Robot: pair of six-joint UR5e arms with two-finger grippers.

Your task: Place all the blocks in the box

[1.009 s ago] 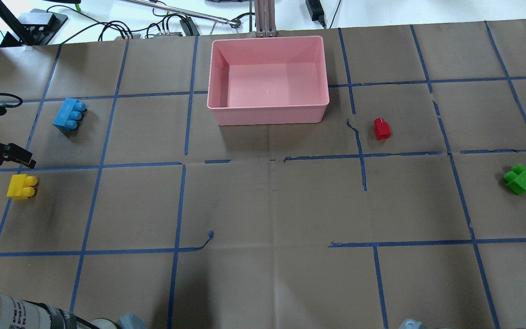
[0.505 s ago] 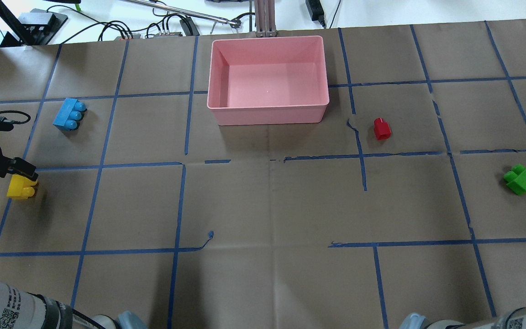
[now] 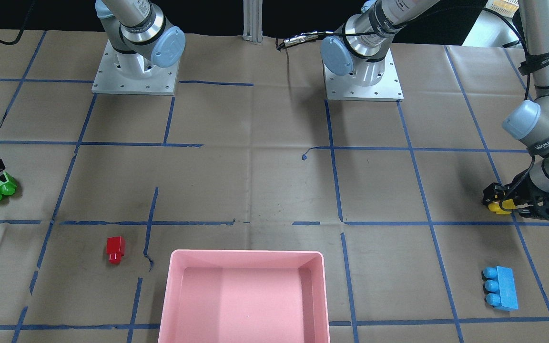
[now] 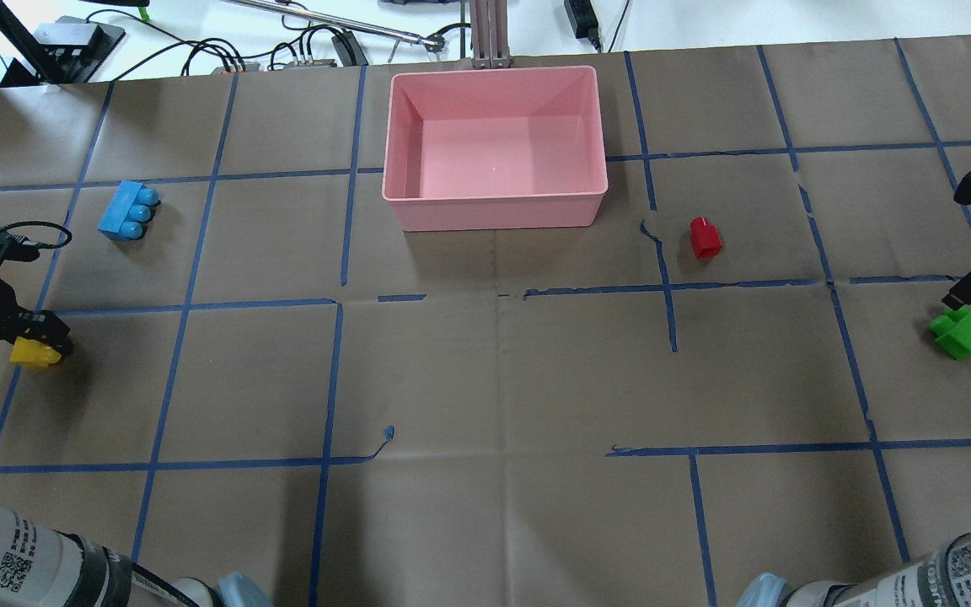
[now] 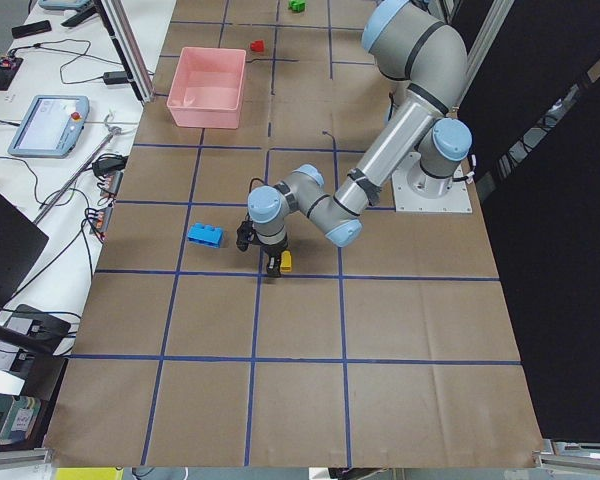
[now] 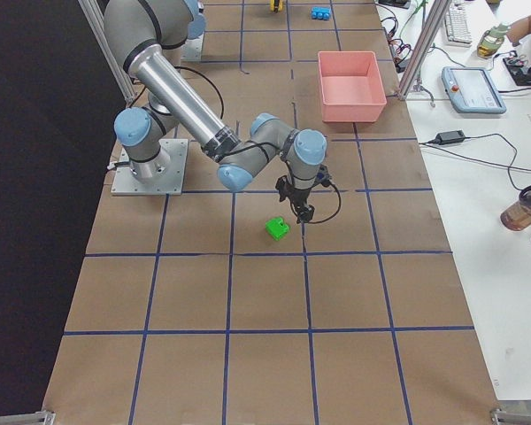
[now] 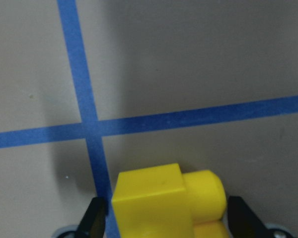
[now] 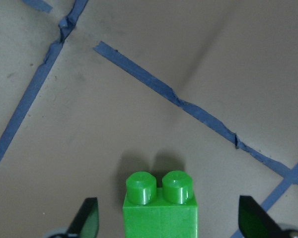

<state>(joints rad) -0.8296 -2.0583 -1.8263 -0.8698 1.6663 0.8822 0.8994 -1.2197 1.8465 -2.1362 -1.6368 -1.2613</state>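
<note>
The yellow block [image 4: 30, 352] lies at the table's left side, and my left gripper [image 4: 34, 335] is down over it. In the left wrist view the open fingers [image 7: 93, 220] stand either side of the yellow block [image 7: 164, 198] with small gaps. My right gripper [image 4: 964, 297] is open, close above the green block [image 4: 964, 330]. That block sits low between its fingers [image 8: 87, 220] in the right wrist view [image 8: 159, 210]. The light-blue block [image 4: 127, 211] and the red block [image 4: 705, 238] lie on the table. The pink box [image 4: 494, 200] is empty.
Brown paper with blue tape grid lines covers the table. Both arm bases [image 3: 134, 66] stand at the robot's side. Cables and a metal post [image 4: 485, 34] lie beyond the box at the far edge.
My left gripper has come down from beside the yellow block onto it and now straddles it. My right gripper has come into view at the right edge, over the green block.
</note>
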